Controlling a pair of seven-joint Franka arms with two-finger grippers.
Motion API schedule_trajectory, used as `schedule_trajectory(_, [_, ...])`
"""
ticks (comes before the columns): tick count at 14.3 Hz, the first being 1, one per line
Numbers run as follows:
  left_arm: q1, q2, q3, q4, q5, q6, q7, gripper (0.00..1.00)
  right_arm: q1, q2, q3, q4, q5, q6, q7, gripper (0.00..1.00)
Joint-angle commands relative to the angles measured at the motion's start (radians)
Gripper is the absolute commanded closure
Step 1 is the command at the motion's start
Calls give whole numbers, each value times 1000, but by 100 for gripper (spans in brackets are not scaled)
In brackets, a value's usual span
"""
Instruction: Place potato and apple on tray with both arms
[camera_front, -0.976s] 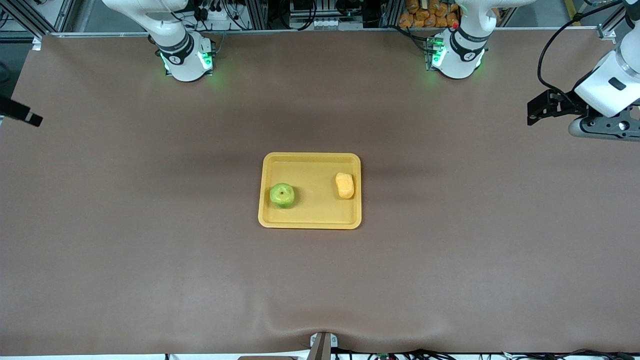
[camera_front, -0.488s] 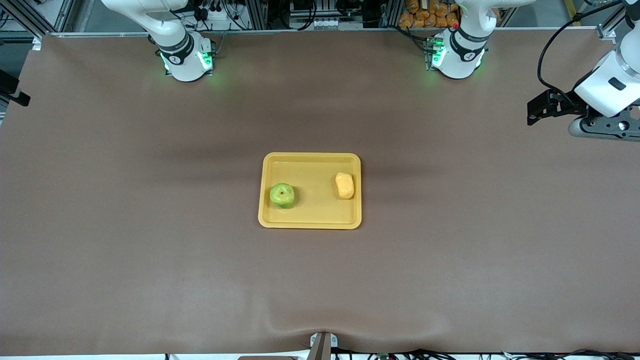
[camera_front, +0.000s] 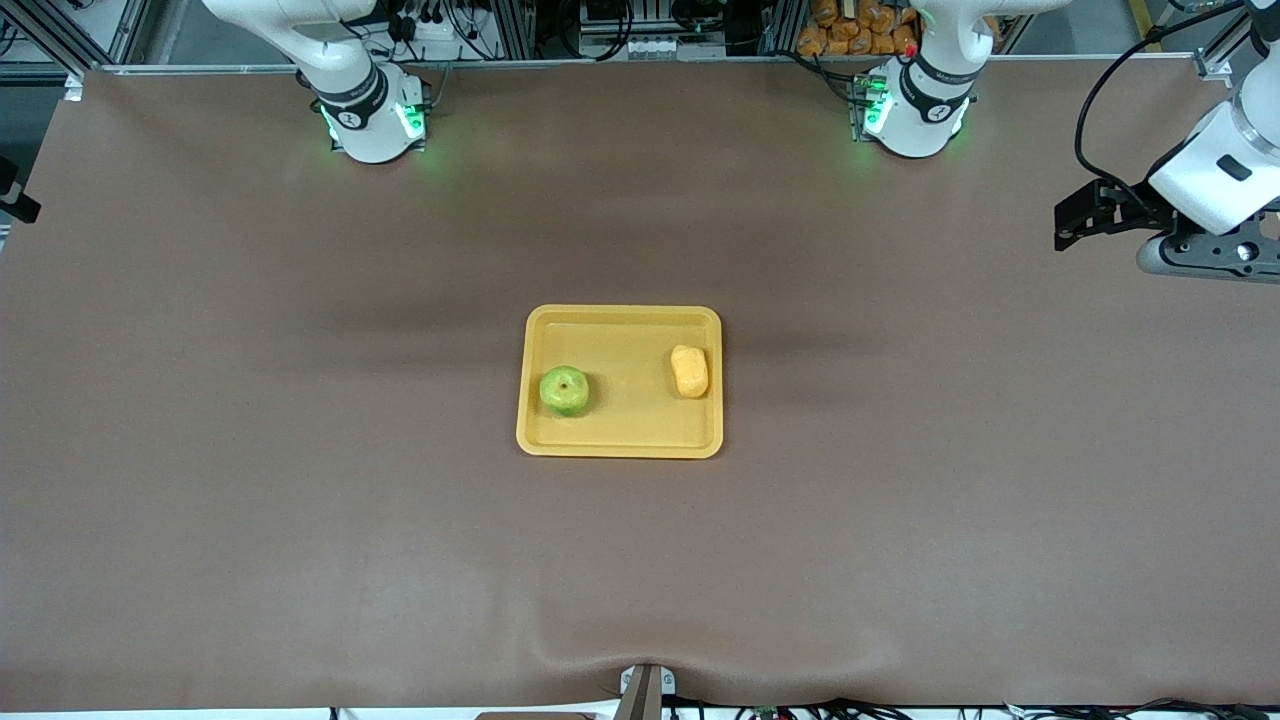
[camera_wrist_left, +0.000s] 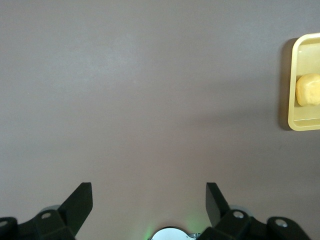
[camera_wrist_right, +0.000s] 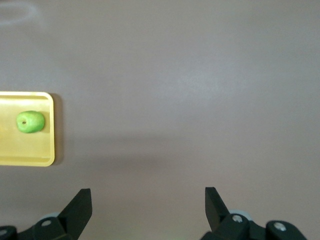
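The tray sits flat near the middle of the brown table, well apart from every edge. The apple rests on the tray's floor close to the rim that faces my right arm's end of the table, its stem dimple turned up. The potato lies on the same tray close to the rim that faces my left arm's end, a little farther from the front camera than the apple. The two are well apart, with bare tray floor between them, and neither touches a gripper.

My left gripper hangs in the air over the table's edge at my left arm's end, well away from the tray. Its two fingers stand wide apart with nothing between them. From that wrist I see only a corner of the tray with the potato on it.

My right gripper is up over the table near the edge at my right arm's end, almost out of the front view. Its fingers are also spread wide and hold nothing. From that wrist the apple shows on the tray, near its rim.
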Motion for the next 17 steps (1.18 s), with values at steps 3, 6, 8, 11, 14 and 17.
schedule_trajectory(3, [11,-12,-8,-9,18,7,24,0,7,-2,-12,10,7,-75,-16,0])
schedule_trajectory(6, [12,-12,-8,-12,18,13,24,0,-2,-3,67,13,-64,-74,-13,0])
schedule_trajectory(8, [12,-12,-6,-12,18,13,29,0,-5,-3,72,13,-63,-74,-13,0])
schedule_trajectory(11, [12,-12,-6,-14,18,21,29,0,-4,-5,72,10,-59,-71,-11,0])
schedule_trajectory(14, [12,-12,-6,-17,18,29,29,0,-4,-5,68,7,-58,-72,-11,0])
schedule_trajectory(17, [12,-15,-6,-18,18,29,27,0,1,-6,69,7,-62,-75,-14,0])
